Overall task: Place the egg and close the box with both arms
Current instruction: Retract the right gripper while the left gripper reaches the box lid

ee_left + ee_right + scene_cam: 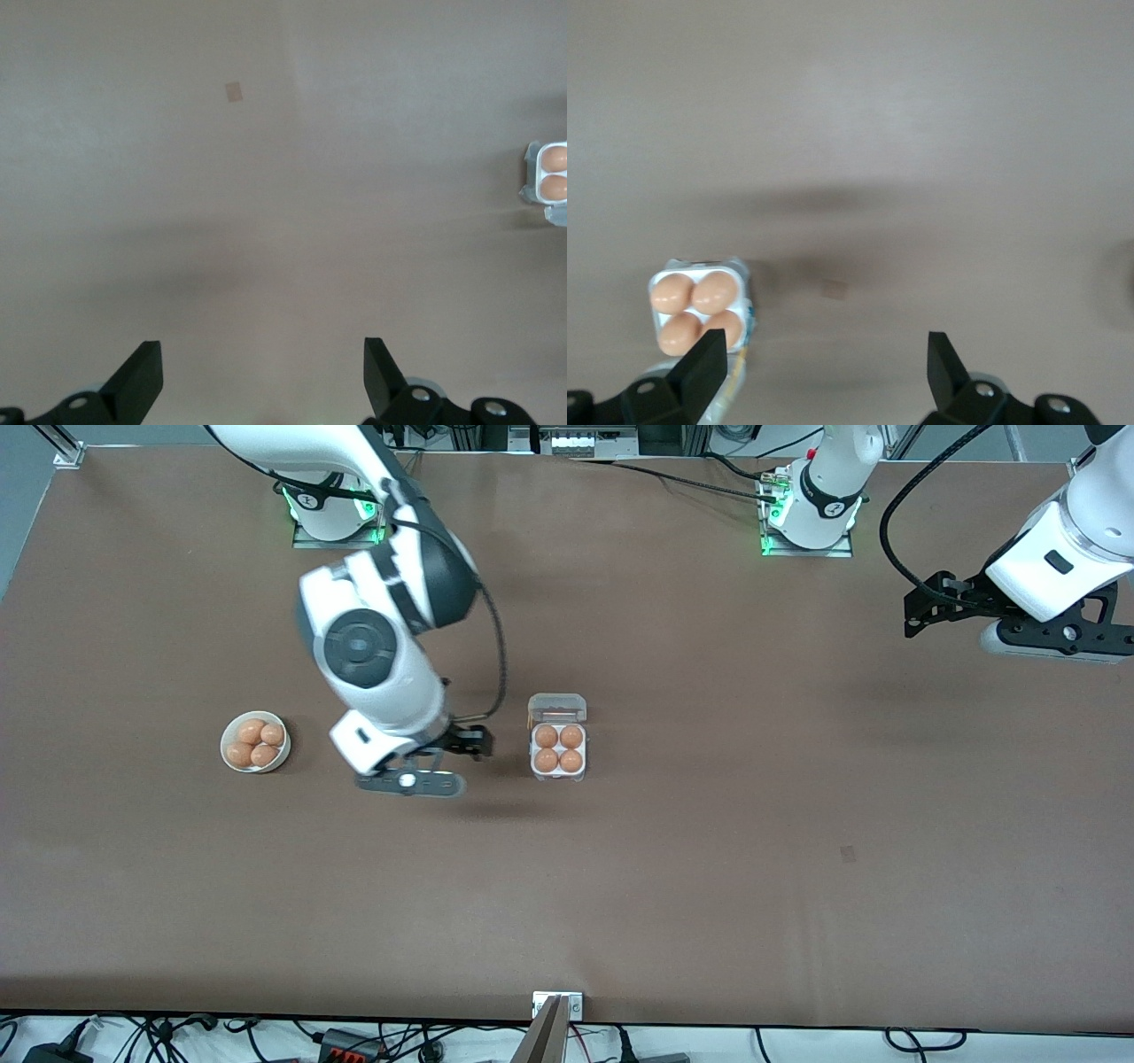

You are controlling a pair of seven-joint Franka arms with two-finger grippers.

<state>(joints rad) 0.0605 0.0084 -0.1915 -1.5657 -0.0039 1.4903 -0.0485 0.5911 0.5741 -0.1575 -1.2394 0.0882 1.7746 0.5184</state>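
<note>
The box (558,739) is seen at frame centre, lid open, all four cells filled with eggs (559,748). The right gripper (423,772) is held over bare table between box and bowl (255,741), fingers wide. The left gripper (263,376) is parked upper right, spread wide.

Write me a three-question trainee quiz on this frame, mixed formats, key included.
1. How many eggs sit in the box?
2. True or false: the box lid is shut.
3. Which end effector is beside the box: (a) the left end effector, (b) the right end effector?

Key: 1. Four; every cell is filled. 2. False; the lid lies open. 3. (b); it is open, between the bowl and the box, while the left arm waits, open, at its own end of the table.
</note>
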